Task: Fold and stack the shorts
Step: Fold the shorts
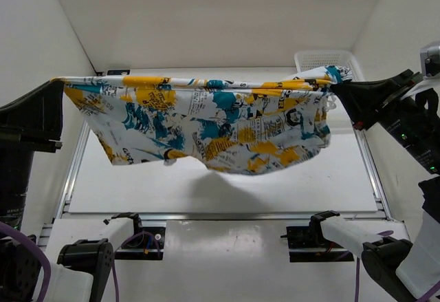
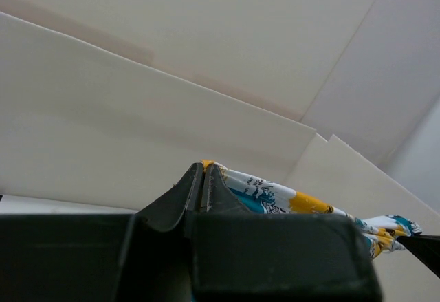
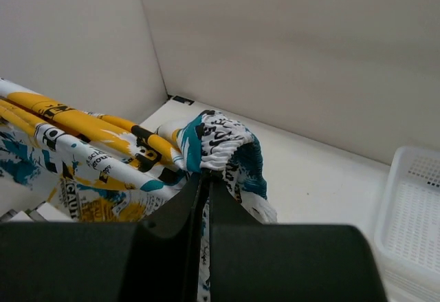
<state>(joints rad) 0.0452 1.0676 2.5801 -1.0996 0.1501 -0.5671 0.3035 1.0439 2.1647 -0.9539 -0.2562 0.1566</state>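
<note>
Between my left pincer [image 1: 60, 82] and right pincer [image 1: 333, 86], each clamped shut on one end of the top edge, the shorts [image 1: 206, 123] hang stretched wide above the surface [image 1: 330, 185], held so, I judge, to let the fabric drape straight before a fold.

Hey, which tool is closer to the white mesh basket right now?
Right. The right tool, pinching the shorts, is close beside the basket; the left tool holds the opposite end, far across.

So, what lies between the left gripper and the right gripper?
The shorts, held in the air and spread from the left gripper to the right gripper; the top external view shows it.
</note>
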